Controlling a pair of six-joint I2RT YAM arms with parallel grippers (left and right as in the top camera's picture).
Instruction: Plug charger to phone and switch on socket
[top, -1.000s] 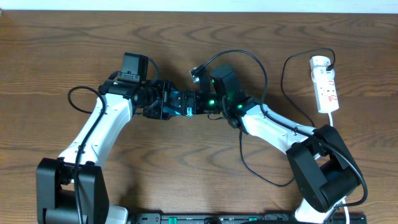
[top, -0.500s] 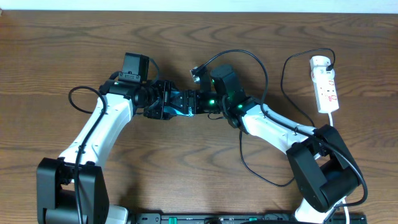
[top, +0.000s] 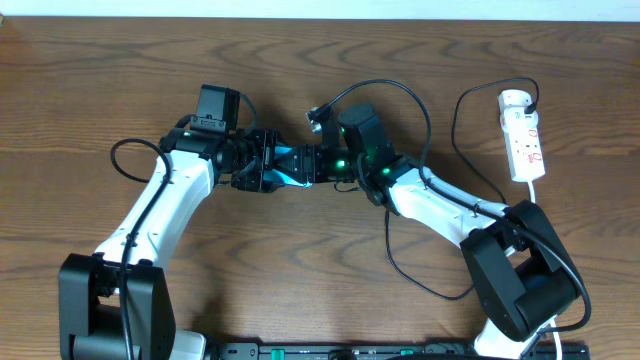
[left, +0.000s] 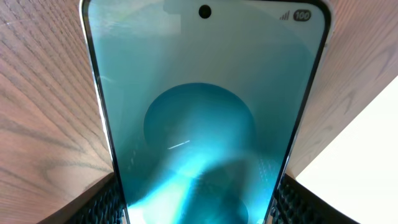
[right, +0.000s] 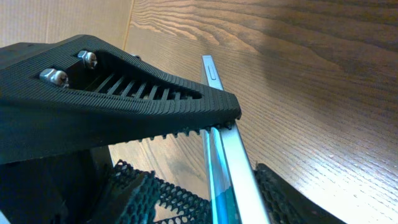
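Note:
The phone (left: 205, 124), its light blue screen lit, is held off the table between both arms at the middle (top: 296, 166). My left gripper (top: 268, 168) is shut on its two long edges; the pads (left: 102, 202) press against both sides. My right gripper (right: 211, 199) straddles the phone's other end (right: 233, 180): one pad lies against its back, the other stands a small gap off the screen. The charger (top: 458, 115) is a thin black cable running from the socket (top: 524, 140) at the far right. The right arm's wrist camera sits just behind the grippers.
The charger's slack (top: 400, 270) loops on the wooden table (top: 300, 290) in front of the right arm, and that arm's own cable arcs over its wrist (top: 385, 84). The left arm's own cable curls at the left (top: 118, 160). A white wall edge runs along the back.
The right gripper's jaws have drawn in round the phone's end. Both arms and the phone have stayed almost where they were.

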